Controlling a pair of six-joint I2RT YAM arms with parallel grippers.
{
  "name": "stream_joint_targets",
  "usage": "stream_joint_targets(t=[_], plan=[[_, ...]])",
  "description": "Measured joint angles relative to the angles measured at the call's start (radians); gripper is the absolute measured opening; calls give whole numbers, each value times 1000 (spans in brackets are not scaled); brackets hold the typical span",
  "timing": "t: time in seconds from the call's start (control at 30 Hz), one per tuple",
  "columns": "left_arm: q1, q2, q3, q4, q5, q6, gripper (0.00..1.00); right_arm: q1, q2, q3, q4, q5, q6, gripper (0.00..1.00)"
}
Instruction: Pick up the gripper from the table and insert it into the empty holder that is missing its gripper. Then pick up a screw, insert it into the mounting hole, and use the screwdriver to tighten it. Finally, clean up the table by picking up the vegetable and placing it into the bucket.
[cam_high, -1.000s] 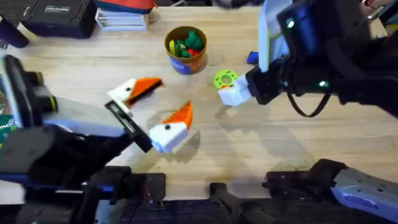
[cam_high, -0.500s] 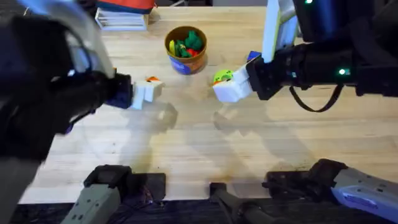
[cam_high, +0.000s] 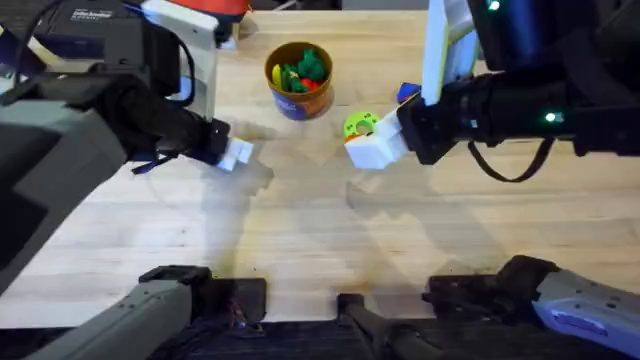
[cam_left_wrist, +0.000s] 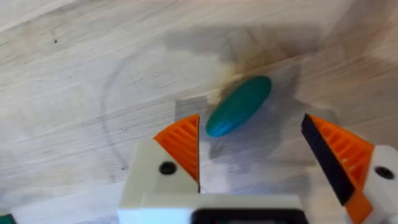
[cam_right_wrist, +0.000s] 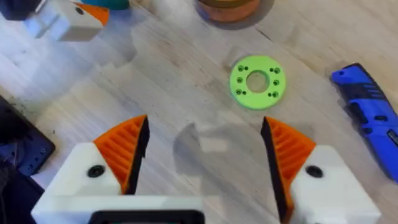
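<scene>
The teal-green vegetable (cam_left_wrist: 239, 106) lies on the wood just beyond my left gripper (cam_left_wrist: 249, 134), which hovers over it, open, with an orange ribbed finger on either side. In the overhead view the left gripper (cam_high: 238, 155) is left of the bucket (cam_high: 298, 78) and covers the vegetable. My right gripper (cam_right_wrist: 205, 134) is open and holds nothing, with bare table below it. From overhead the right gripper (cam_high: 362, 150) is beside the lime-green disc (cam_high: 360, 125). Each jaw carries orange fingers on white holders. The blue screwdriver (cam_right_wrist: 367, 115) lies past the disc. The screw is out of view.
The lime-green disc (cam_right_wrist: 257, 82) with holes lies flat near the bucket's base (cam_right_wrist: 227, 7). The screwdriver (cam_high: 405, 92) shows partly behind the right arm. Books and a black case (cam_high: 90, 25) sit at the table's far left edge. The near half of the table is bare wood.
My left arm swung up from the near left of the table to the far left and now hovers over the vegetable. The right gripper has barely moved.
</scene>
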Motion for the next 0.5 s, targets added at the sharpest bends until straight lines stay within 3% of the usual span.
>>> stream_joint_targets(t=[0.23,0.5], plan=[[0,133,0,14,-27,126,999,-27,0,0,0,0,-7,994],[0,185,0,82,-36,156,999,-57,0,0,0,0,-7,992]])
